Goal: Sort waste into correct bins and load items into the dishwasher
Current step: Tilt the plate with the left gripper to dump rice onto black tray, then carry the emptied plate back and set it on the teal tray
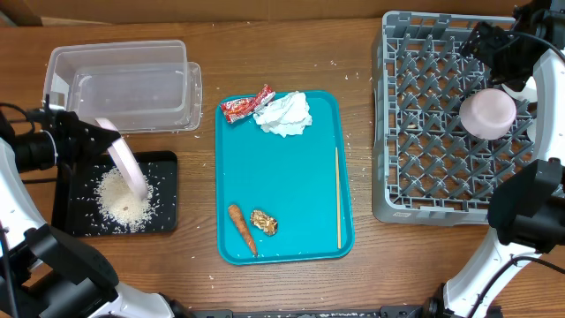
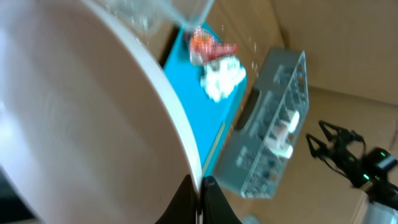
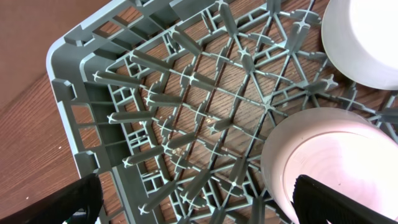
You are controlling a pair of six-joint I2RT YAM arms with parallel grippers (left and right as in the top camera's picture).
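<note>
Left hand (image 1: 102, 134) grips a tilted plate (image 1: 129, 170) over the black bin (image 1: 71, 205); right hand (image 3: 199, 204) hangs wide open above the rack (image 3: 73, 112).

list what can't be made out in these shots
Left wrist: the plate fills the left half of the frame, blurred, hiding the rice tray beneath.
Overhead: brown lump beside the carrot is too small to identify.
Overhead: wrapper print is too small to read.
Right wrist: white round item at top right is cut off by the edge.

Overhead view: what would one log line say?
left hand holds plate tilted over black bin | rice in bin | right hand open over rack
</note>
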